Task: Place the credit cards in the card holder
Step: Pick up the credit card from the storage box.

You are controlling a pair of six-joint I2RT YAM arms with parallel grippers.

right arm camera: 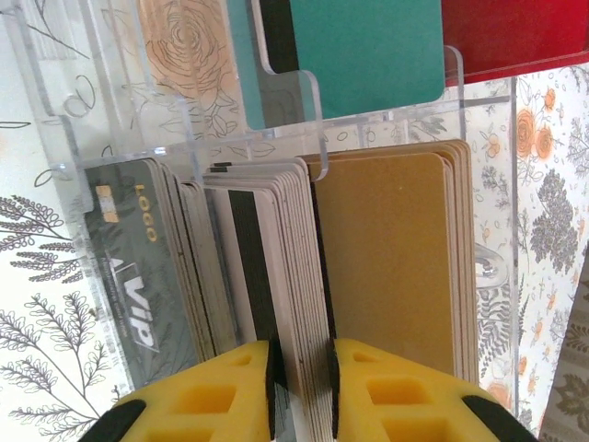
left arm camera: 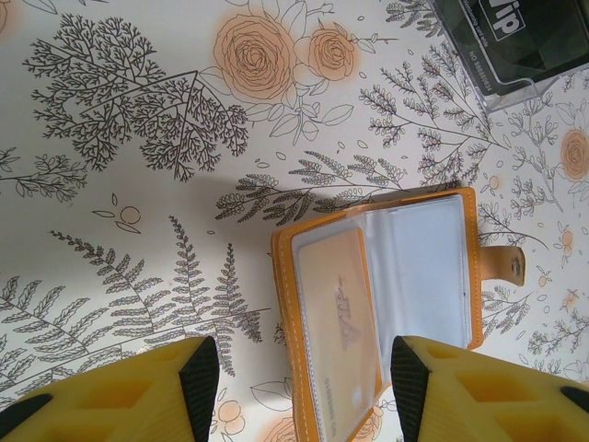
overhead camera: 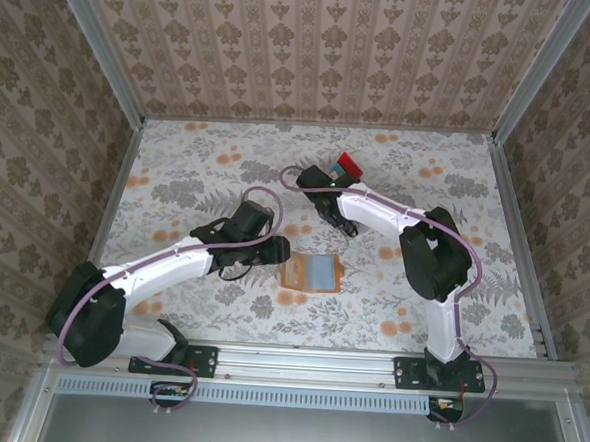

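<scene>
The card holder (overhead camera: pixel 312 272) (left arm camera: pixel 377 304) lies open on the table, orange-tan with clear pockets; a beige card (left arm camera: pixel 339 308) sits in one pocket. My left gripper (overhead camera: pixel 266 251) (left arm camera: pixel 299 379) hovers open just above its near edge, holding nothing. The credit cards stand in a clear acrylic rack (right arm camera: pixel 386 120) (overhead camera: pixel 340 169): dark grey ones (right arm camera: pixel 129 276), white ones with a black stripe (right arm camera: pixel 267 267), beige (right arm camera: pixel 396 276), teal (right arm camera: pixel 368 46) and red (right arm camera: pixel 515 32). My right gripper (right arm camera: pixel 302 378) (overhead camera: pixel 322 181) is at the rack, its pads pressed on both sides of a bunch of white cards.
The rack's corner with a dark grey card (left arm camera: pixel 506 37) shows just beyond the card holder in the left wrist view. The floral table (overhead camera: pixel 178 174) is walled on three sides by patterned panels. Both arms reach toward the middle.
</scene>
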